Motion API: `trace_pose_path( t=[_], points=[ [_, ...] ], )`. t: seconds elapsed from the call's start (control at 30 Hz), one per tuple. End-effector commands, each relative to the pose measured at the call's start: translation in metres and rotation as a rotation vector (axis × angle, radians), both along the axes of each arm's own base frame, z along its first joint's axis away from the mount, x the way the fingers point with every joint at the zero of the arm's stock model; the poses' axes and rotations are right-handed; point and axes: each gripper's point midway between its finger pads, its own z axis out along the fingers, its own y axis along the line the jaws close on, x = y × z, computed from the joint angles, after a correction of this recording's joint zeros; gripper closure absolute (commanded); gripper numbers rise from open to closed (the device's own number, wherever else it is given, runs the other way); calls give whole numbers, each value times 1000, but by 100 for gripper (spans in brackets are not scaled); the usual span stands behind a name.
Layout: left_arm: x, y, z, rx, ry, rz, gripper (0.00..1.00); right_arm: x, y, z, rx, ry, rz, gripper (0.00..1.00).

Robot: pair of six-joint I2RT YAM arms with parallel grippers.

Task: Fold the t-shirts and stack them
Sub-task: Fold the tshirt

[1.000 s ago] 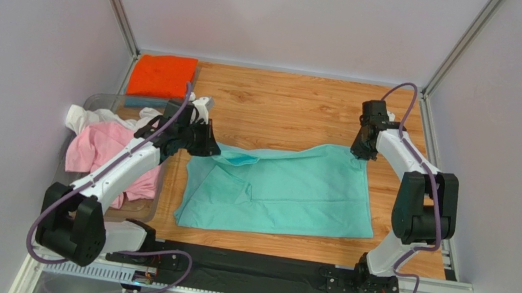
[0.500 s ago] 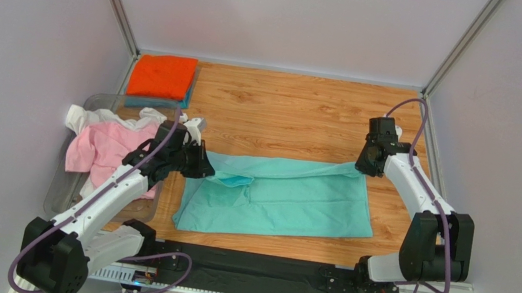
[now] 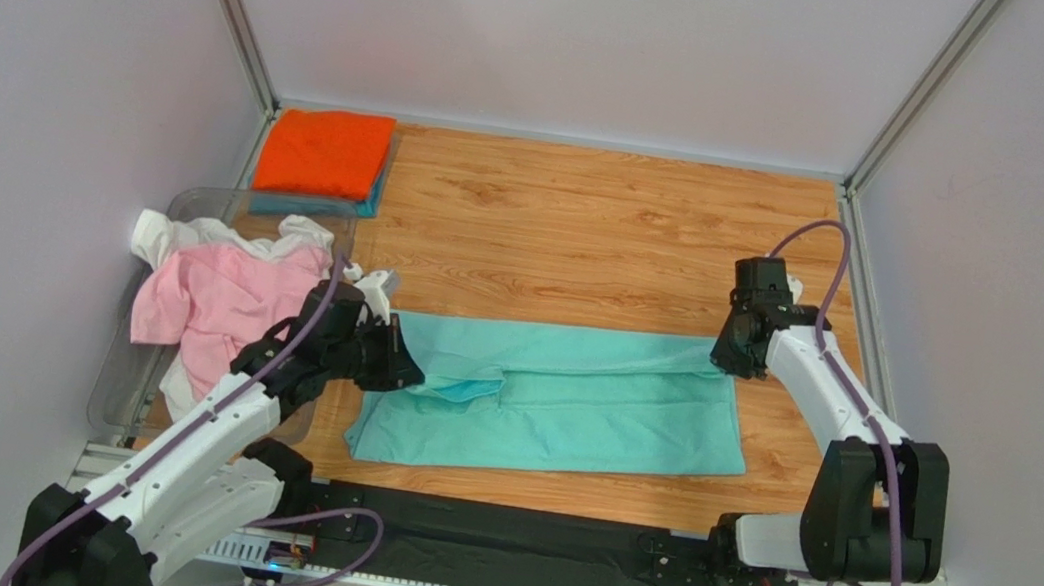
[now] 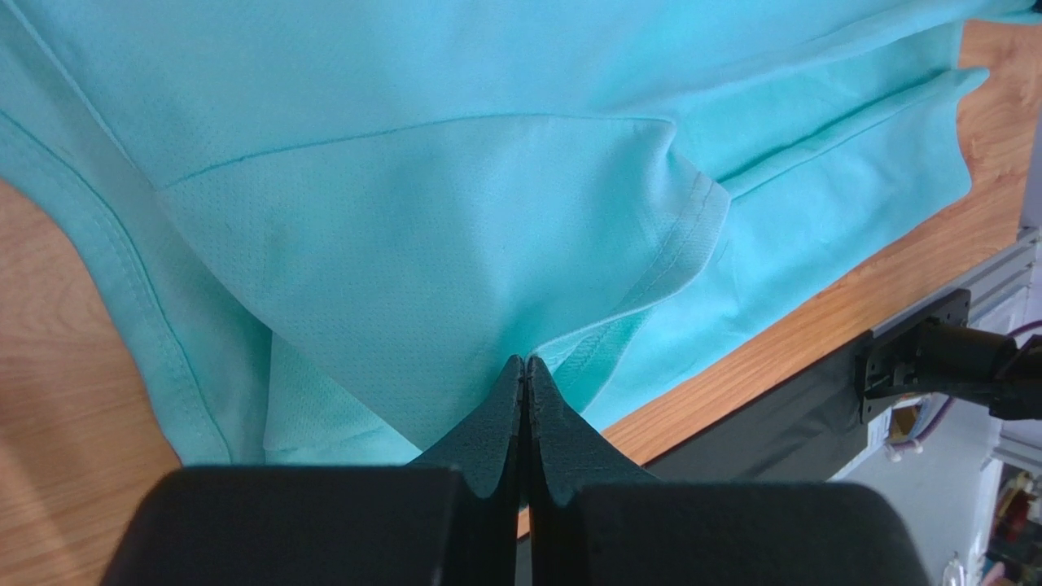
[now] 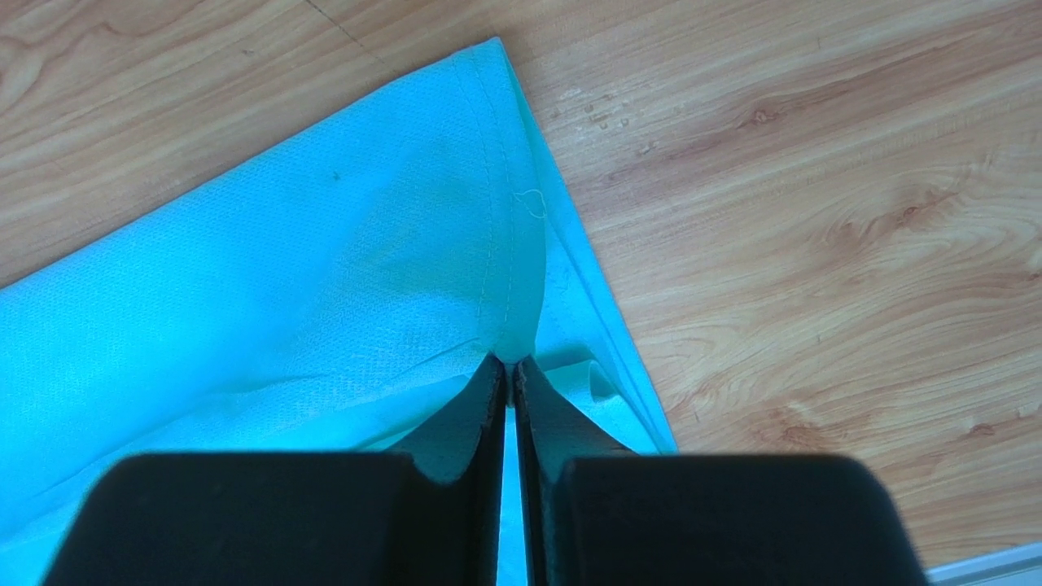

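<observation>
Here's the mint-green tee (image 3: 575,399), stretched wide across the near half of the table (image 3: 597,228), and this looks like the first long fold in progress. The left pincer (image 3: 401,365) is pressed tight together on a fold of fabric by the sleeve. From the wrist you see the tips (image 4: 526,366) meeting with cloth gathered right at them. Over on the other side, the right pincer (image 3: 729,357) has the hem corner nipped. Its tips (image 5: 508,364) are all but closed, with only a hairline between them and the fabric caught there.

The far edge is doubled over toward the near side, but it isn't lying flat yet. My read is that the next move needs both ends carried down together so the raised edge lands square on the lower layer. After that, a clean release on each side without dragging the cloth askew.

As for the material, it's a soft, limp knit with a fine dotted weave up close and twin rows of stitching along the hems. It will sag and ripple wherever it isn't held taut. The table is smooth wood grain, so the cloth should slide easily.

Off to the far left sits a flat, folded orange tee (image 3: 324,151) on top of a teal-blue one (image 3: 367,203). A crumpled pink tee (image 3: 217,296) and a white one (image 3: 162,235) spill out of a clear tub (image 3: 203,197), waiting their turn
</observation>
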Motion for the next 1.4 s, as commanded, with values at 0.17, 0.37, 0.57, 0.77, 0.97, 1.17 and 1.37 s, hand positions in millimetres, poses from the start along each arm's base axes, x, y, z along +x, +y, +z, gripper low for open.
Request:
trace_pose_path(
  t=[0.17, 0.37, 0.57, 0.77, 0.97, 1.17, 1.37],
  points=[
    [-32, -1, -14, -57, 106, 40, 95, -4, -9, -2, -35, -17, -40, 89],
    [-50, -2, -26, -38, 164, 41, 81, -16, -12, -6, -36, -18, -83, 81],
    [-57, -1, -18, -37, 155, 54, 22, -27, -16, -2, -48, -24, -106, 59],
    [-48, 2, 10, -44, 66, 75, 0, -21, 0, 21, 46, -97, -66, 0],
    [-33, -10, 24, -69, 34, 49, 0, -11, 47, 46, 272, -206, 106, 0],
    [-8, -33, 25, -111, -23, 11, 0, 1, 90, 37, 435, -201, 259, 0],
    [7, -47, -11, -94, 41, 1, 0, 7, 93, -14, 373, -49, 248, 0]
  ],
)
